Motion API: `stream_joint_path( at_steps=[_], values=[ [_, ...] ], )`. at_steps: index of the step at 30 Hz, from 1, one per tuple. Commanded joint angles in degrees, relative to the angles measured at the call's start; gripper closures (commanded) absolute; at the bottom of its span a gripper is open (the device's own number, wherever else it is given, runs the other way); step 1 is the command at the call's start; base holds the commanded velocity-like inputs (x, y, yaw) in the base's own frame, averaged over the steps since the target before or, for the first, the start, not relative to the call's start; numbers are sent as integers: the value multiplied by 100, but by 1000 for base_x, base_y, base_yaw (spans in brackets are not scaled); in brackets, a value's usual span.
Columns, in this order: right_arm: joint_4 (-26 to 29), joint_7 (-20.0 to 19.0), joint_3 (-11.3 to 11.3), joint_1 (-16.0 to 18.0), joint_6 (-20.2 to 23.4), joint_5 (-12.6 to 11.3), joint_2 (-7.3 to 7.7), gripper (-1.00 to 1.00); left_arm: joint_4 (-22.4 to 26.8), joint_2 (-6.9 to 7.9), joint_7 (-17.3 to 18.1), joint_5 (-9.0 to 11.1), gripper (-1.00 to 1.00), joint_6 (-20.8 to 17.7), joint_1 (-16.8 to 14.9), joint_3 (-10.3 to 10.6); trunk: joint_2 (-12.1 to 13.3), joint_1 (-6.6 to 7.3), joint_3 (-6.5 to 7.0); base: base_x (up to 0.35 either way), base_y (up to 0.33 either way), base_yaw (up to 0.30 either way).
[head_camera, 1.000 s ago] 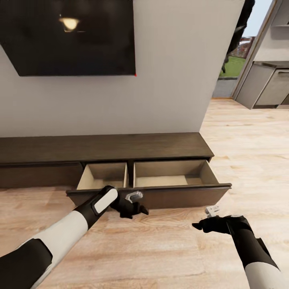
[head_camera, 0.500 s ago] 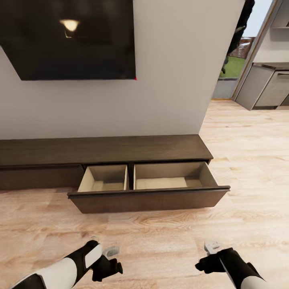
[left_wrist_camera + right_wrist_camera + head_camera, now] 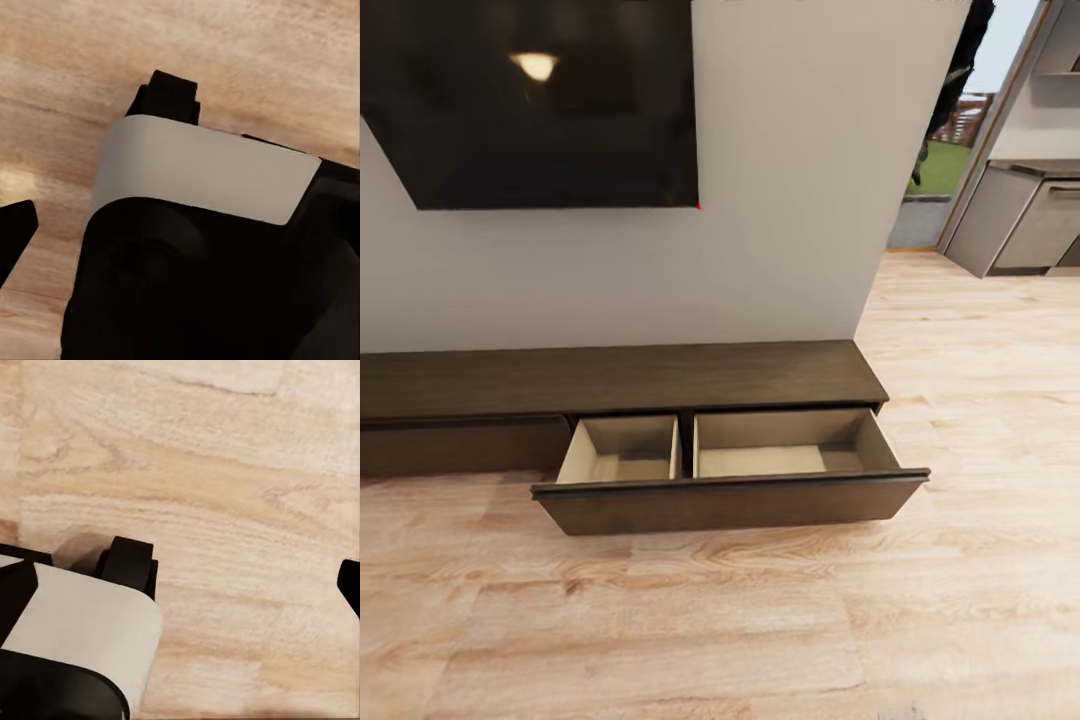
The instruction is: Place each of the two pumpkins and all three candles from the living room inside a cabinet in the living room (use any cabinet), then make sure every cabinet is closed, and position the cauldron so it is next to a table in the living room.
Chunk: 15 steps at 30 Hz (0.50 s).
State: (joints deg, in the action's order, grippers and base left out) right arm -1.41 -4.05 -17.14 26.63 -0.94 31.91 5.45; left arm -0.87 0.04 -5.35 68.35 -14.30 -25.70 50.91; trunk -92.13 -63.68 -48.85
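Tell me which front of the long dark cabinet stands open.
The wide drawer at the cabinet's right end: pulled out over the floor, showing two pale compartments. The front to its left sits flush, shut.

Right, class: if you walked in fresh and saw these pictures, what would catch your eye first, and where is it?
First, the pulled-out drawer of the long, low dark cabinet against the wall: its two pale beige compartments look bare. Above it, to the left, a big black screen hangs on the wall, reflecting a ceiling light. Pale wood floor spreads in front, and grey kitchen units show far right.
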Motion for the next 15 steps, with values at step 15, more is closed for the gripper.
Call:
stream_joint_path(
  at_steps=[15],
  values=[
    [-26,1168,-18,-716,-743,-57,-371,-100,-200,391,-17,-10,-100,693,416,12,282,154,127,0,0,175]
  ],
)
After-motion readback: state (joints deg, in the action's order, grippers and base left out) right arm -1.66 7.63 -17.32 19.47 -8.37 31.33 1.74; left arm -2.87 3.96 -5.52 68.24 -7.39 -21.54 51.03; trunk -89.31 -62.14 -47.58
